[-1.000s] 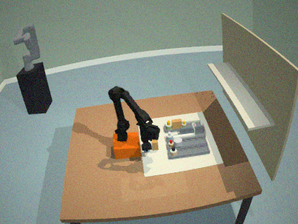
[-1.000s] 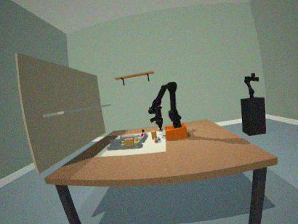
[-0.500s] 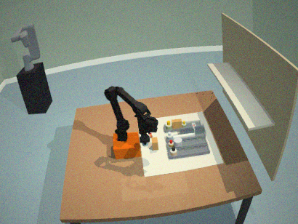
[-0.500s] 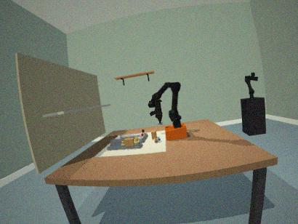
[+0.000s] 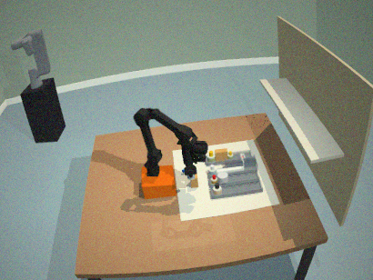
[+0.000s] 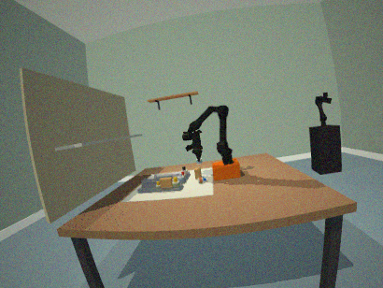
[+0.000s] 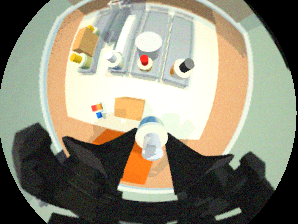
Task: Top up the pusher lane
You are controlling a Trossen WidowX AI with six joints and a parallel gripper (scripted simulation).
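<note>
My gripper is shut on a small jar with a white lid and holds it above the white mat, in front of the grey lane rack. A jar with a matching white lid stands at the front of one lane. Jars with a yellow lid, a red lid and a black lid stand in the other lanes.
A tan block stands on the mat below the gripper, with small red and blue pieces beside it. The arm's orange base is left of the mat. A tall board stands beyond the table's right edge.
</note>
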